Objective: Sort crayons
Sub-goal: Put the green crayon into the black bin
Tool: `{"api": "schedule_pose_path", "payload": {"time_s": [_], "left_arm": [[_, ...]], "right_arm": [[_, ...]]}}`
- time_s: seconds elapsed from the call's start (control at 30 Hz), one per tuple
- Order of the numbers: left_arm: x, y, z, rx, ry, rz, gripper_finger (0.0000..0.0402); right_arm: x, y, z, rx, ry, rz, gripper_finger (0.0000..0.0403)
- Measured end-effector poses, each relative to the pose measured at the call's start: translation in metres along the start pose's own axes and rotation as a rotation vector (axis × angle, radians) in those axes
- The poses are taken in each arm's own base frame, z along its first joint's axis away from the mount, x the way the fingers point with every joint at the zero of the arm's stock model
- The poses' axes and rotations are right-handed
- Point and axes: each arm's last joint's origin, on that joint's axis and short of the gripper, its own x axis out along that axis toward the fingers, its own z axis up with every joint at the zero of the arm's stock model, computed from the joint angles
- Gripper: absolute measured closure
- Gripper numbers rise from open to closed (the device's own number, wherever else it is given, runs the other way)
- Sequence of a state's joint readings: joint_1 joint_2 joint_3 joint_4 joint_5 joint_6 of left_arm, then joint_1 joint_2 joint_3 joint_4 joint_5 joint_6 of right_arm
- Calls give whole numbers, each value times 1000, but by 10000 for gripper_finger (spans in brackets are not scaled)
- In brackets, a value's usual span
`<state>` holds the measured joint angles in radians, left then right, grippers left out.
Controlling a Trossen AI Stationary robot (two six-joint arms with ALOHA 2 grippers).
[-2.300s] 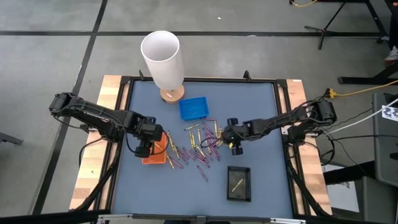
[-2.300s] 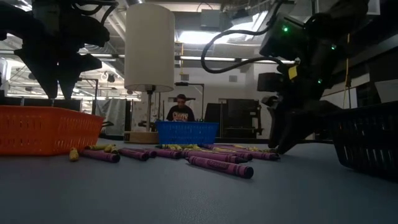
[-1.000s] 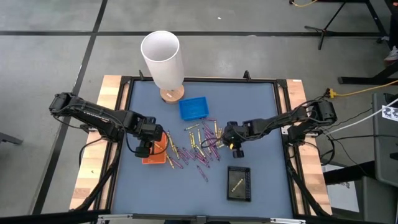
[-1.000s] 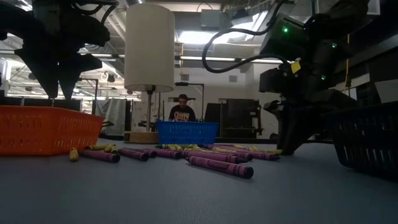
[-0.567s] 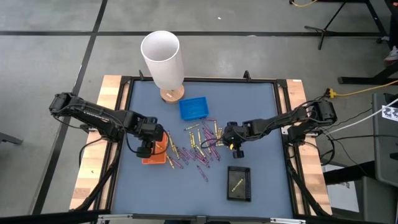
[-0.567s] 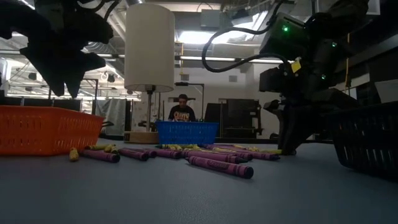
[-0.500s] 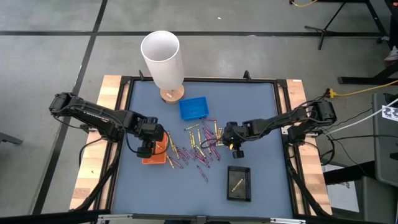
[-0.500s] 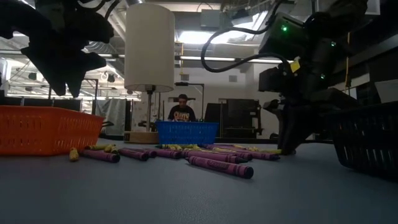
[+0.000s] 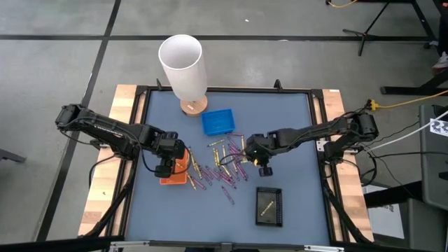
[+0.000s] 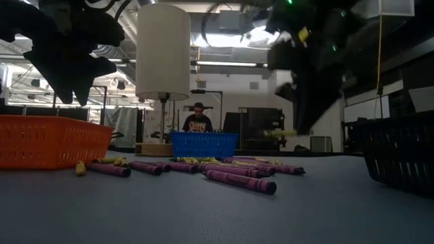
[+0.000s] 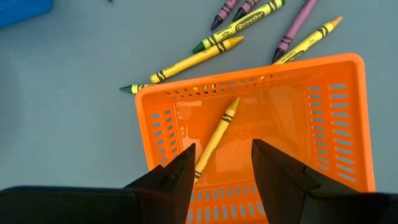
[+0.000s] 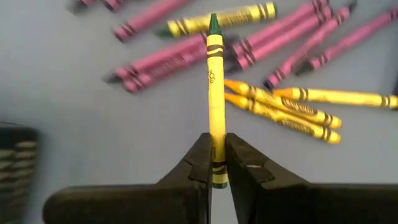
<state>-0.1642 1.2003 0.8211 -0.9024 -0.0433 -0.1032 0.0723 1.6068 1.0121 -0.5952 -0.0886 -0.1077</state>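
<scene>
Yellow wax, light and stiff but snappable, so the right end effector [image 12: 214, 163] pinched one crayon [image 12: 215, 99] by its butt, lifted above the pile [image 9: 222, 164] mid-table. The left end effector [image 11: 221, 165] hung spread over the orange tray [image 11: 323, 87].

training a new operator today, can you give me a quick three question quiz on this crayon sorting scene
1. True or false: the right gripper is shut on a yellow crayon.
2. What lies in the orange tray under the left gripper?
A. one yellow-orange crayon
B. three purple crayons
C. nothing
3. Fill in: the left gripper's fingers stand ____.

Key:
1. True; in the low view the crayon is held clear above the table.
2. A; a single crayon lies in it.
3. open
</scene>
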Motion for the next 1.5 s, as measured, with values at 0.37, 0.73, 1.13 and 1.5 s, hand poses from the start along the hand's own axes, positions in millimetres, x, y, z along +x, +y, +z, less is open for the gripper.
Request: {"api": "schedule_pose_path", "payload": {"time_s": [0.37,0.73,1.13,1.5], "left_arm": [[0,0,0,0,-1,0,260],[0,0,0,0,-1,0,261],[0,0,0,0,-4,0,261],[0,0,1,0,-7,-1,260]], "right_arm": [[-31,17,36,156,-106,150,370],[-30,97,27,-40,-29,252,370],[-34,151,6,38,96,298,370],[-35,158,2,40,121,299,370]]}}
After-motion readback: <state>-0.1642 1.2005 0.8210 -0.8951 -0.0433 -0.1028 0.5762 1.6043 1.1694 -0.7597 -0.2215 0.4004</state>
